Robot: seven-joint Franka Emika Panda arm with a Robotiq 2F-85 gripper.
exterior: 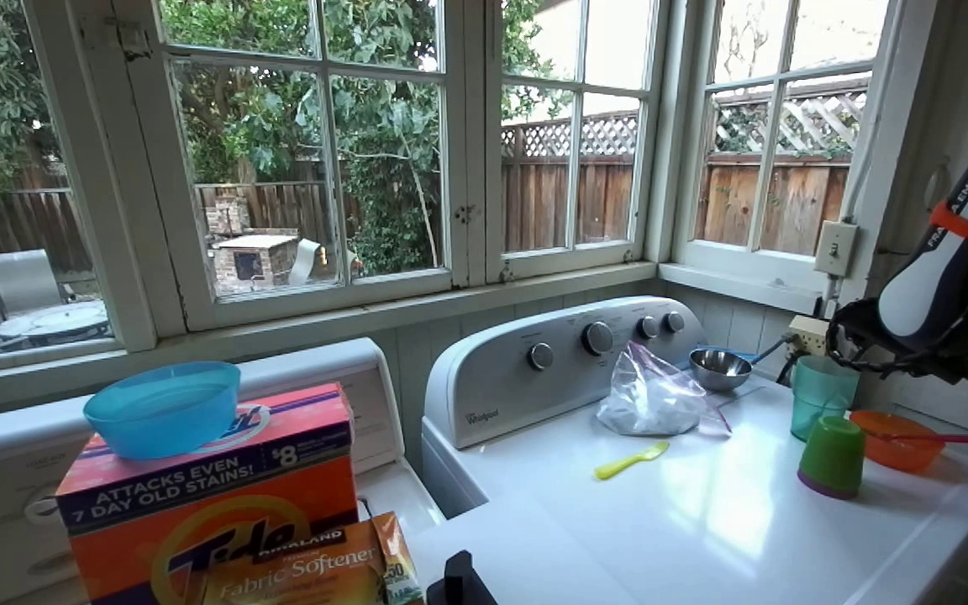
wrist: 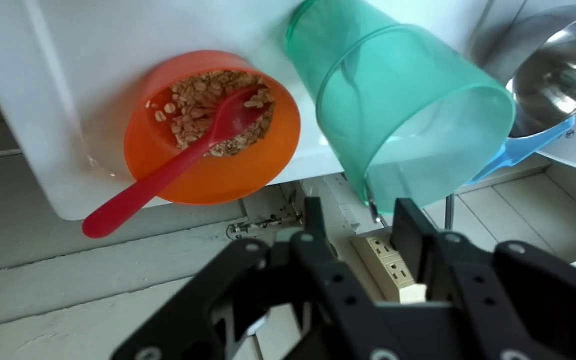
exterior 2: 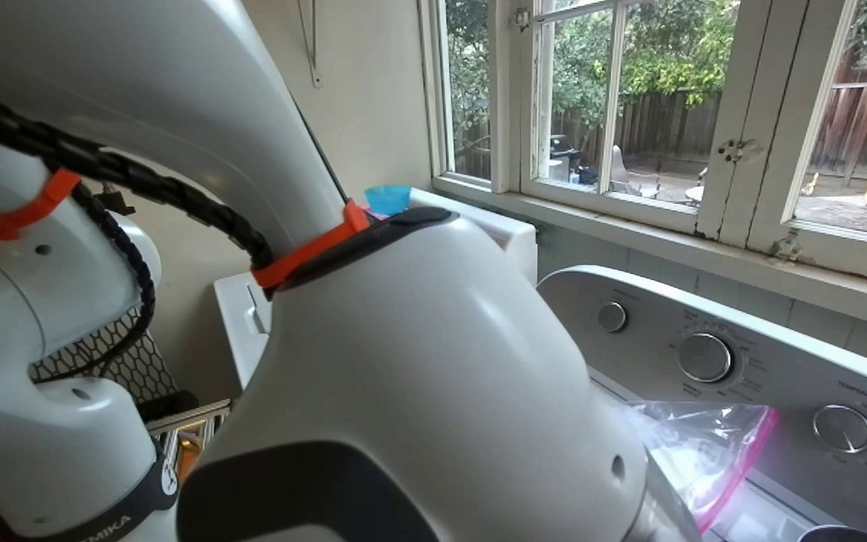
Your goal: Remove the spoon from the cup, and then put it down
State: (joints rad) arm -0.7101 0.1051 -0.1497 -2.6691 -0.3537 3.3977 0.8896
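The cup is a teal translucent tumbler (wrist: 408,75), tilted in the wrist view with its mouth toward me. It also stands near the far right corner of the washer top in an exterior view (exterior: 816,391). The spoon (wrist: 374,211) is in the cup; its thin, greyish metallic handle shows through the wall and its tip sticks out over the rim. My gripper (wrist: 360,206) is open and empty by the rim. The handle tip appears between the two fingers in the wrist view, with no contact visible. This area is out of frame in an exterior view.
An orange bowl (wrist: 268,160) with oats and a red spoon (wrist: 153,180) stands beside the cup. A metal scoop (wrist: 558,75) is on its other side. An upturned green cup (exterior: 833,458), plastic bag (exterior: 652,403) and yellow-green knife (exterior: 631,460) are on the washer. Wall outlets (wrist: 388,260) lie beyond.
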